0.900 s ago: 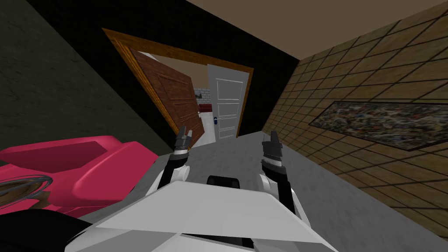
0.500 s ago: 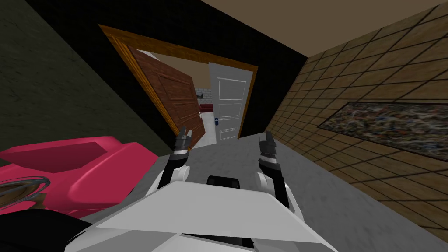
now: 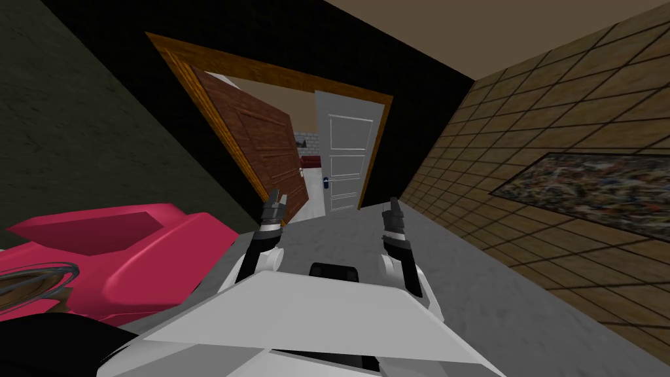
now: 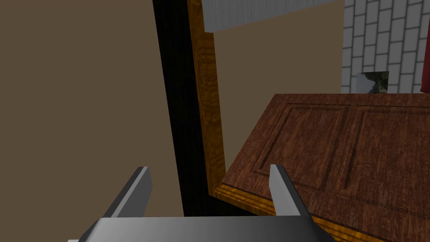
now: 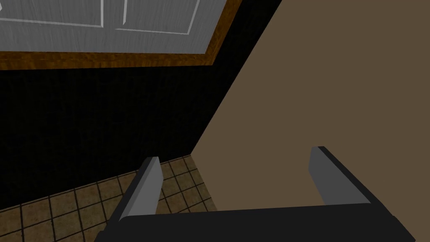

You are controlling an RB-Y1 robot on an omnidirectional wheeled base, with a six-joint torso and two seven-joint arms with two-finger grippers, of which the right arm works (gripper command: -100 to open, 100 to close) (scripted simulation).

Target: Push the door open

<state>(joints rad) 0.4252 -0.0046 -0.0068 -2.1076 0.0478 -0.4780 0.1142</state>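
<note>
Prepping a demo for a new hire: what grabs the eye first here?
The brown panelled wooden door stands ajar in its orange wood frame straight ahead, a white panelled door beside it. A bright pink seat sits at my left. The left gripper and right gripper are open.

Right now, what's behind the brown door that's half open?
Past the brown door, through the gap, a bit of grey brick wall and something red show. The brown door covers the rest of that room.
</note>
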